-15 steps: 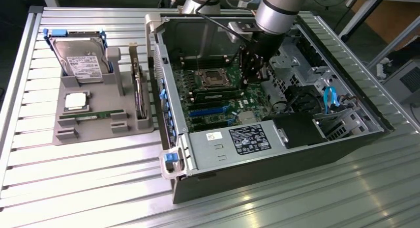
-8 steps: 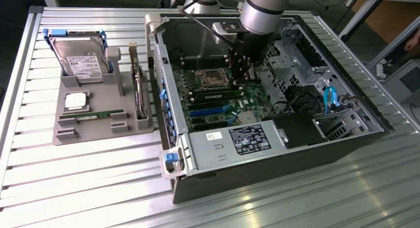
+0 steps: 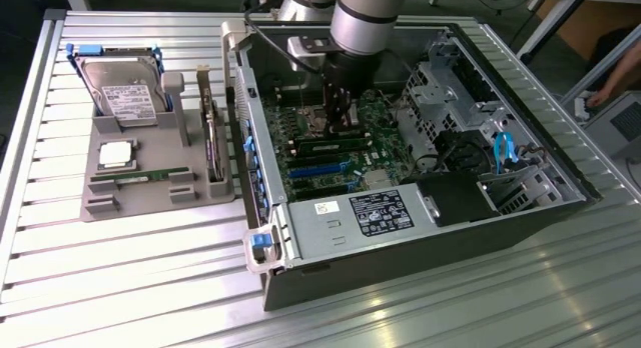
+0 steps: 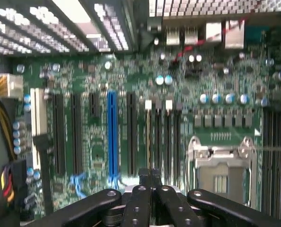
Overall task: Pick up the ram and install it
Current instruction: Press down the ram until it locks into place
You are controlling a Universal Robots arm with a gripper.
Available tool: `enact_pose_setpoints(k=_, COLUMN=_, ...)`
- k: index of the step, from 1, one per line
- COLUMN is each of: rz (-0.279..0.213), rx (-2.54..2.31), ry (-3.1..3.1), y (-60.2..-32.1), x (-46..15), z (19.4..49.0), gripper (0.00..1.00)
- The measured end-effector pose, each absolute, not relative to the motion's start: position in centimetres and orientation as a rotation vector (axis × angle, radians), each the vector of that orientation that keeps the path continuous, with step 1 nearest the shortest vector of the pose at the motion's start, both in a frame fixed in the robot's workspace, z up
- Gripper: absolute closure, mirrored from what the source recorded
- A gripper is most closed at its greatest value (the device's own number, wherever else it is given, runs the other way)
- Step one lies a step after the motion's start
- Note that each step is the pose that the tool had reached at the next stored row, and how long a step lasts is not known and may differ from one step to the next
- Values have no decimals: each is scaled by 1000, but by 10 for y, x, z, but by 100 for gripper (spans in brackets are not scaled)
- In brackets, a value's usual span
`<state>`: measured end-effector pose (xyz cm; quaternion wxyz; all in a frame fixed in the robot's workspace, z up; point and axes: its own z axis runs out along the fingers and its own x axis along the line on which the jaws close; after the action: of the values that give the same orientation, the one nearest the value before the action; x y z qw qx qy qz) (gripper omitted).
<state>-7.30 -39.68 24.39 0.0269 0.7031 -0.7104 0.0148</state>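
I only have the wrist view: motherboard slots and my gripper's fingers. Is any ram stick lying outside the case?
Observer: Yes, one ram stick lies flat in the grey holder, on the exterior view's left of the computer case.
Operator: What else is in that holder?
Observer: A silver hard drive at its far end, and an expansion card standing on edge nearest the case.
Operator: Where is my gripper in the case?
Observer: The gripper hangs over the motherboard, just beyond a second stick that looks seated in a slot.
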Motion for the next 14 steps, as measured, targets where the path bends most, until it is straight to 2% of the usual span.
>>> enact_pose_setpoints(k=11, rz=45, rx=2177, ry=-2200, y=-397, x=-94, z=228, gripper=90)
enact_pose_setpoints(k=14, rz=44, rx=2181, ry=-2203, y=-396, x=-94, z=233, gripper=90)
